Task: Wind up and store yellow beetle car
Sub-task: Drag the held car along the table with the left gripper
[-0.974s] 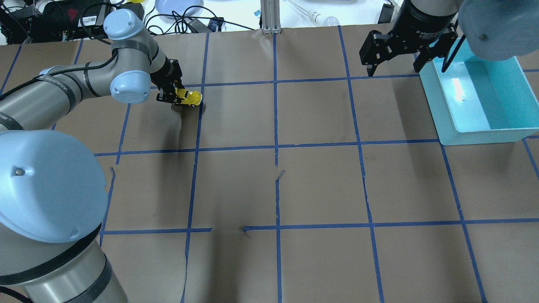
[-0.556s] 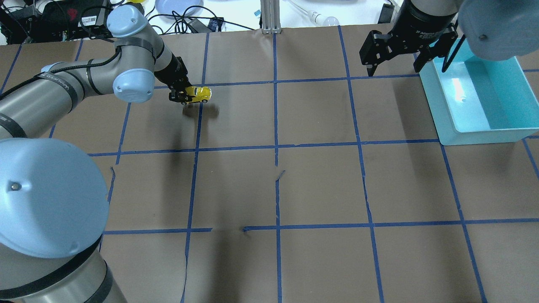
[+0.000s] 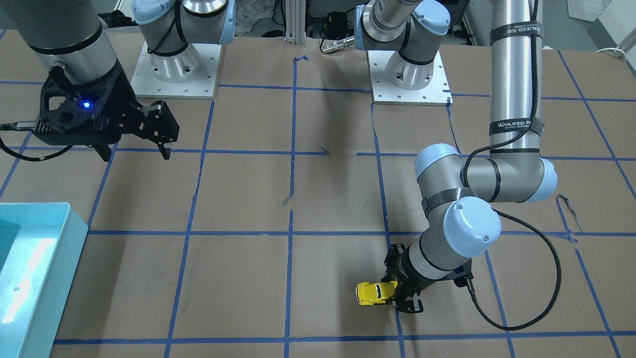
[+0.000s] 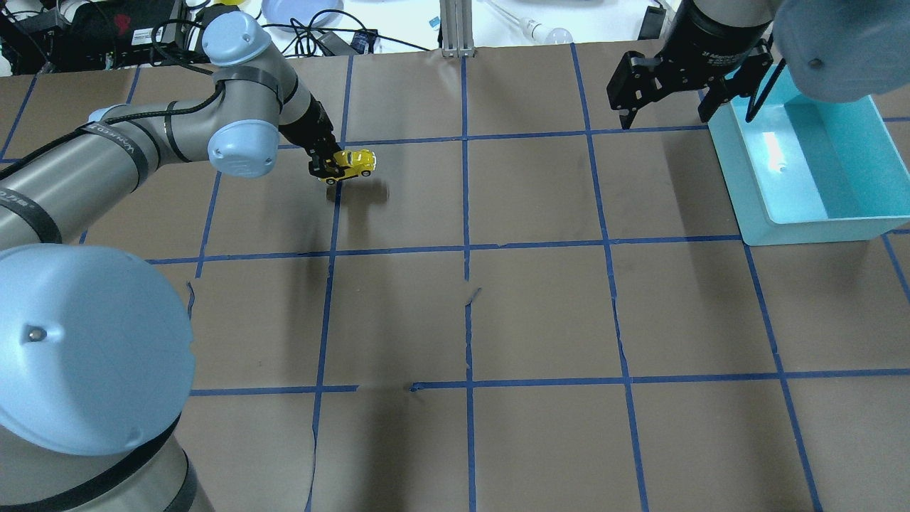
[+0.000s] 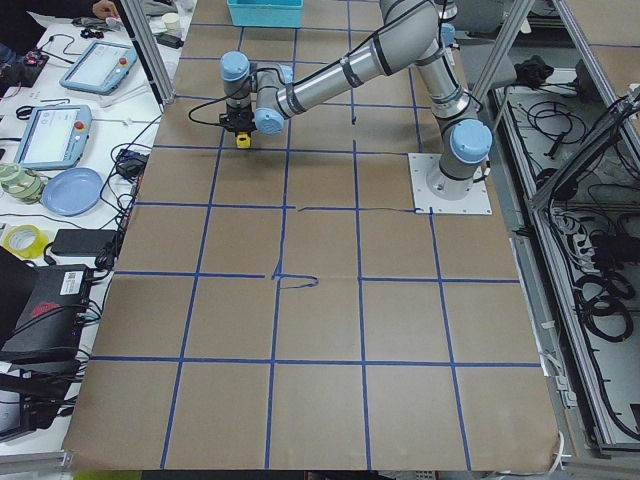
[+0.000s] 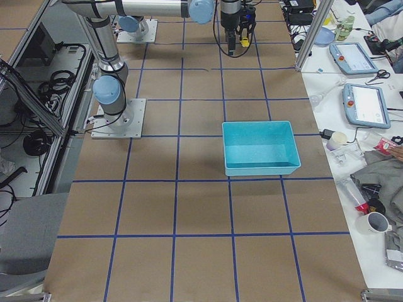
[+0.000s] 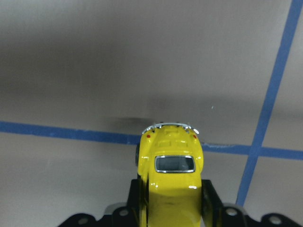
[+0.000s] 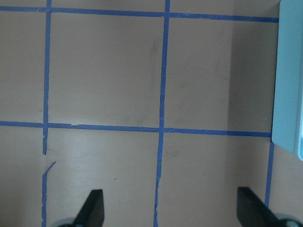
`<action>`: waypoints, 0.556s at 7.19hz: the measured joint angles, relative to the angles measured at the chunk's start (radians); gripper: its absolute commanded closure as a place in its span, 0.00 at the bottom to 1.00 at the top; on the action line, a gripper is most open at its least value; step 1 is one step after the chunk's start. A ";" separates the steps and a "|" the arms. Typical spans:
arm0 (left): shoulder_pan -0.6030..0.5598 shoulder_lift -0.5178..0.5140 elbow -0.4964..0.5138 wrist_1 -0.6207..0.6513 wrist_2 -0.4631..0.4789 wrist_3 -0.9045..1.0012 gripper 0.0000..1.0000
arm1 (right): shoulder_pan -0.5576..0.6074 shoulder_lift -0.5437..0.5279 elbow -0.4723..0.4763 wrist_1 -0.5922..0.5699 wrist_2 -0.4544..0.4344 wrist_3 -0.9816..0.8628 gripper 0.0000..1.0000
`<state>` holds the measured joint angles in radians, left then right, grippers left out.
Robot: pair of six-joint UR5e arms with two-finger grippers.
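Observation:
The yellow beetle car [image 4: 355, 163] is held in my left gripper [image 4: 333, 168], which is shut around its middle. The car is level and a little above the brown table, with its shadow lying apart from it. It also shows in the front-facing view [image 3: 371, 293], at the left gripper [image 3: 400, 294] there. The left wrist view shows the car's roof and bumper [image 7: 173, 172] sticking out between the fingers. My right gripper [image 4: 668, 118] is open and empty, hovering just left of the teal bin [image 4: 755, 208]. Its fingertips [image 8: 94, 208] stand wide apart over bare table.
The teal bin [image 3: 36, 208] stands at the table's right side and nothing shows inside it. Blue tape lines grid the brown paper. Cables, a plate and devices lie beyond the table's far edge [image 4: 291, 14].
My left gripper has carried the car to the right along the table, rising slightly. The right arm has not moved.

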<state>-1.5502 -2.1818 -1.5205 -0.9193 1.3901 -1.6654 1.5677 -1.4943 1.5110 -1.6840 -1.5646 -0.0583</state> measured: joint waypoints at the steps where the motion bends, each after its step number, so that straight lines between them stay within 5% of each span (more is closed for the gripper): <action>1: 0.000 -0.003 -0.002 0.001 -0.025 0.043 1.00 | 0.000 -0.001 0.000 0.000 0.000 0.000 0.00; 4: 0.006 -0.014 -0.003 0.008 -0.115 0.098 1.00 | 0.000 -0.001 0.000 0.000 0.000 0.001 0.00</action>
<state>-1.5438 -2.1956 -1.5238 -0.9115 1.2756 -1.5673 1.5677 -1.4951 1.5110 -1.6839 -1.5646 -0.0569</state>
